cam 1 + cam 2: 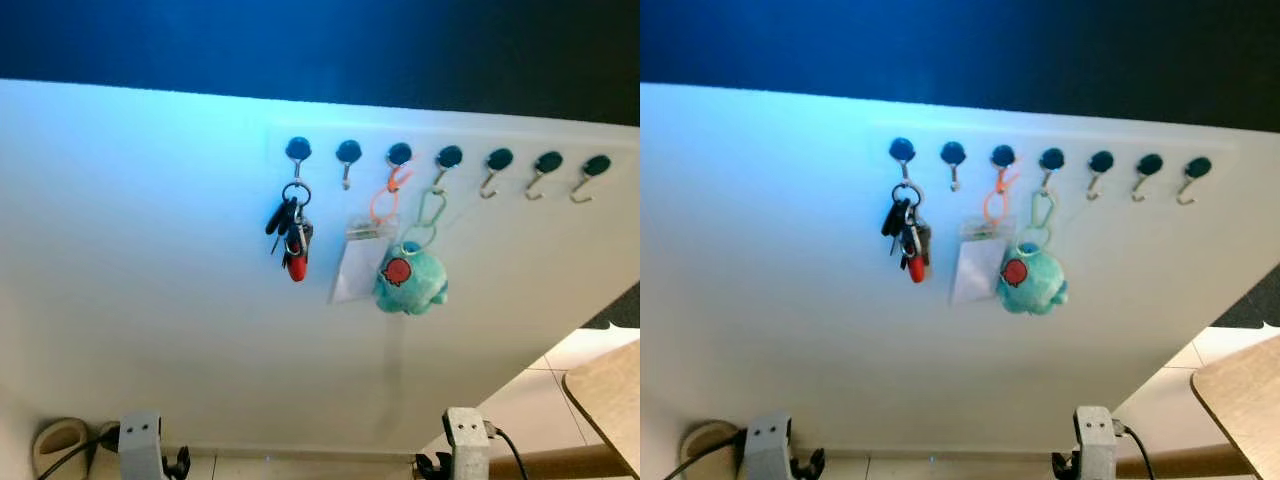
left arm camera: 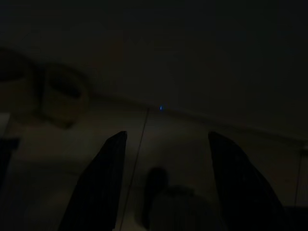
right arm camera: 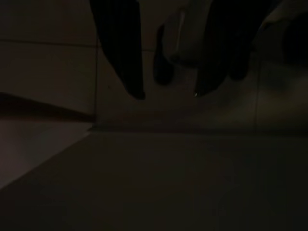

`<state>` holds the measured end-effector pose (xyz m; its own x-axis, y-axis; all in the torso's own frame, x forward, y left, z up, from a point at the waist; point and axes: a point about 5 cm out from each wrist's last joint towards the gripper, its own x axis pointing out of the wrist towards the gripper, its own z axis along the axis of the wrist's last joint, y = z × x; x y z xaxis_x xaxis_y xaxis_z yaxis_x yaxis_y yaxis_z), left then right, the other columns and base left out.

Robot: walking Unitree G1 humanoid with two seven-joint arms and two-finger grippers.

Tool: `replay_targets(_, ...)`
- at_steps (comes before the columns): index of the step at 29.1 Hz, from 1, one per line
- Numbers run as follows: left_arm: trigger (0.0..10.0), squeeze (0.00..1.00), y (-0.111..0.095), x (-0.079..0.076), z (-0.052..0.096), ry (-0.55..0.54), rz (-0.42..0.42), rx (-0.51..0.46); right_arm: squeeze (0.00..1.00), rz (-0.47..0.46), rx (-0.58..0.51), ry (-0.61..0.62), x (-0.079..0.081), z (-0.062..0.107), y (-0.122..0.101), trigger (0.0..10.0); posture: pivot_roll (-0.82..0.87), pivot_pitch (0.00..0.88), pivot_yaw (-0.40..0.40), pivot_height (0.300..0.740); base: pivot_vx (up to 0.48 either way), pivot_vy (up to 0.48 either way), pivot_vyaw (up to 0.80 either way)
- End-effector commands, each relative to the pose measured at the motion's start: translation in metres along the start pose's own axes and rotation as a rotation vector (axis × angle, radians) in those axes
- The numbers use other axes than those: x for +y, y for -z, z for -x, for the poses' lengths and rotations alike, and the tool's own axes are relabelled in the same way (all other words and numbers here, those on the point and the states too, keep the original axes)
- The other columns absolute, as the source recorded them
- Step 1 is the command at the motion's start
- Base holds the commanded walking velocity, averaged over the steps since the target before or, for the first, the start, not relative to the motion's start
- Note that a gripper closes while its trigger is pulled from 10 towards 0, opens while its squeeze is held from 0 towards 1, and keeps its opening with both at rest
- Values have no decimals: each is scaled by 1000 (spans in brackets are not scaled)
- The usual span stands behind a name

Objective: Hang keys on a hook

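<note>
Keys are hanging on the leftmost hook of a 7-hook row on the white wall. Key ring sits over the hook, bunch dangles straight below: dark keys plus a red fob at the bottom. Nothing touching the bunch.

2nd hook is bare. 3rd hook carries an orange loop w/ a clear card sleeve under it. 4th hook carries a pale green carabiner w/ a teal plush toy, toy just beside the sleeve and overlapping its edge. Last 3 hooks to the right are bare.

Both arms hang low at the bottom of the head views, well apart from the hooks. Left gripper: wrist view very dark, but both black fingers are visible w/ a wide gap, so spread, holding nothing. It points at the floor near the wall base; a roundish pale object is by the wall, can't ID it. Right gripper: also dark, fingers apart w/ tips separated, nothing pinched, floor tiles beyond.

Corner of a wooden table at far right.
</note>
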<state>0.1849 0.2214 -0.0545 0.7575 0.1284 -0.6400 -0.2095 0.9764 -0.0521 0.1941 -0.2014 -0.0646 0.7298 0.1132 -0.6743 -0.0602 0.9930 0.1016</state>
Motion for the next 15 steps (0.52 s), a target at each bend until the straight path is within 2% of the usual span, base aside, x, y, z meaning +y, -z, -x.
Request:
replay_targets(1, 10000, 0, 14, -4, 2, 1, -7, 42, 0, 6, 36, -4, 1, 2, 9, 10000, 26, 76, -44, 740, 0, 0, 0)
replay_targets(3, 10000, 0, 14, -4, -1, -13, -64, 56, 0, 33, 30, 8, 2, -1, 6, 10000, 24, 63, -37, 740, 0, 0, 0)
replay_targets(5, 10000, 0, 12, -1, -3, -51, -65, 42, 0, 31, 18, 53, 1, -2, 4, 10000, 23, 61, -36, 740, 0, 0, 0)
replay_targets(7, 10000, 0, 10, 0, -4, -67, -32, 25, 0, 3, 14, 67, 0, -3, 3, 10000, 21, 46, -32, 740, 0, 0, 0)
replay_targets(15, 10000, 0, 6, 2, -8, -50, -64, 17, 0, 14, 66, 18, 10, -5, 10, 10000, 23, 30, -23, 740, 0, 0, 0)
